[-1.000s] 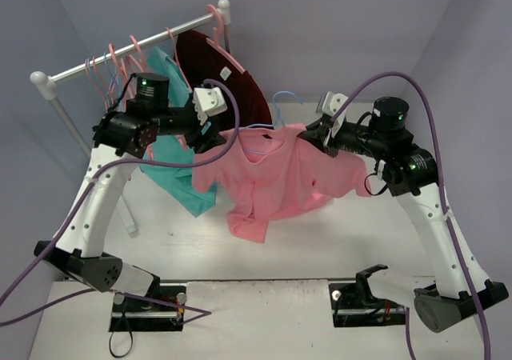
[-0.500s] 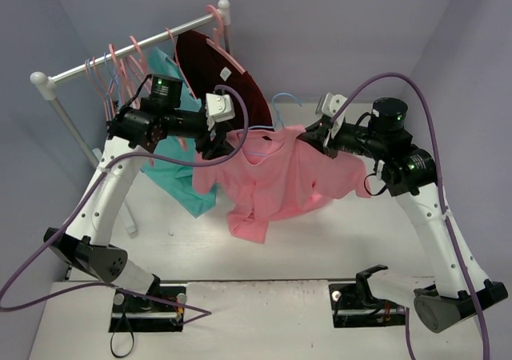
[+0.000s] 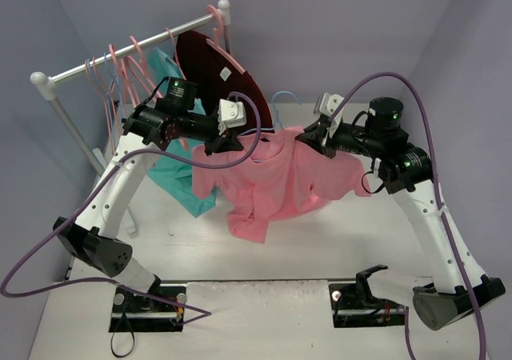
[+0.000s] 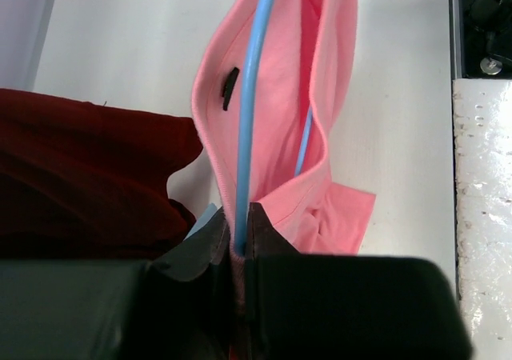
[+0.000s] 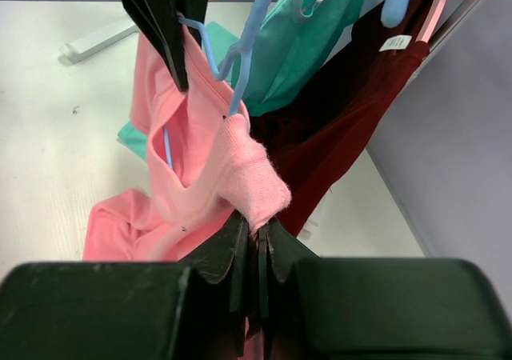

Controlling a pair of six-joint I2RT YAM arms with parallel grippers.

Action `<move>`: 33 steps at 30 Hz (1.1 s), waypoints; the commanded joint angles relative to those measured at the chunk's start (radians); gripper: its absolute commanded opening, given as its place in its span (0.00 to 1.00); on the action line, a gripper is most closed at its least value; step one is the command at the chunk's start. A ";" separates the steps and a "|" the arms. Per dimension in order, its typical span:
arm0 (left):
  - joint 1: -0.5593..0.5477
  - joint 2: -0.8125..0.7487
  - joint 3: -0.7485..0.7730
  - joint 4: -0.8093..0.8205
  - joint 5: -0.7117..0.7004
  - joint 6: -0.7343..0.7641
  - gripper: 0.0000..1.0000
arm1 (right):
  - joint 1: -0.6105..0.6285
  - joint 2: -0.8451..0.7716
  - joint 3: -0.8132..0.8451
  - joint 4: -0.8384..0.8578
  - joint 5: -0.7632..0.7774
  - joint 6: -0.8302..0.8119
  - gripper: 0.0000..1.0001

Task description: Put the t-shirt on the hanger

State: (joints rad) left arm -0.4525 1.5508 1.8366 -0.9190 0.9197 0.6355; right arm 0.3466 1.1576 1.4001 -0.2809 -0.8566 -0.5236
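The salmon-pink t-shirt [image 3: 280, 184] hangs in the air between both arms, its lower part drooping to the table. The light-blue hanger [image 3: 284, 100] shows its hook above the collar. In the left wrist view the hanger [image 4: 252, 96] runs down through the collar of the t-shirt [image 4: 280, 80]. My left gripper [image 4: 238, 236] is shut on that wire, with ribbed collar fabric pinched too; from above the left gripper [image 3: 226, 144] is at the shirt's left shoulder. My right gripper [image 5: 258, 228] is shut on a fold of the t-shirt [image 5: 240, 176], at the right shoulder [image 3: 308, 140].
A white clothes rail [image 3: 88, 68] stands at the back left with pink hangers [image 3: 132, 56], a dark maroon shirt [image 3: 232, 80] and a teal shirt [image 3: 176, 176] close behind my left arm. Purple cables loop off both arms.
My left arm has swung right to the shirt's collar, and its gripper has gone from open to shut on the hanger wire. The right arm and its grip have stayed put.
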 commanded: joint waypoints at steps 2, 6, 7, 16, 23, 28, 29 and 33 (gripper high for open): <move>-0.016 -0.091 0.008 0.027 0.046 0.049 0.00 | -0.006 -0.013 -0.019 0.101 -0.014 0.005 0.00; -0.029 -0.141 -0.022 0.025 0.022 0.040 0.00 | -0.015 -0.029 -0.044 0.101 0.020 0.016 0.17; -0.035 -0.151 -0.038 0.025 0.012 0.034 0.00 | -0.016 -0.039 -0.051 0.102 0.035 0.018 0.30; -0.048 -0.306 -0.264 0.294 -0.045 -0.166 0.00 | -0.029 -0.101 -0.129 0.100 0.115 0.043 0.59; -0.048 -0.423 -0.437 0.534 -0.153 -0.368 0.00 | -0.042 -0.209 -0.217 0.097 0.222 0.069 0.75; -0.063 -0.457 -0.451 0.528 -0.230 -0.457 0.00 | -0.047 -0.282 -0.230 0.093 0.343 0.108 0.85; -0.068 -0.468 -0.457 0.522 -0.243 -0.467 0.00 | -0.047 -0.287 -0.221 0.092 0.381 0.116 0.86; -0.086 -0.494 -0.458 0.365 -0.211 -0.445 0.00 | -0.055 -0.272 -0.173 0.088 0.537 0.140 0.87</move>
State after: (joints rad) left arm -0.5167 1.1161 1.3573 -0.5268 0.6934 0.2229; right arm 0.3052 0.8726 1.1592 -0.2590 -0.5155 -0.4269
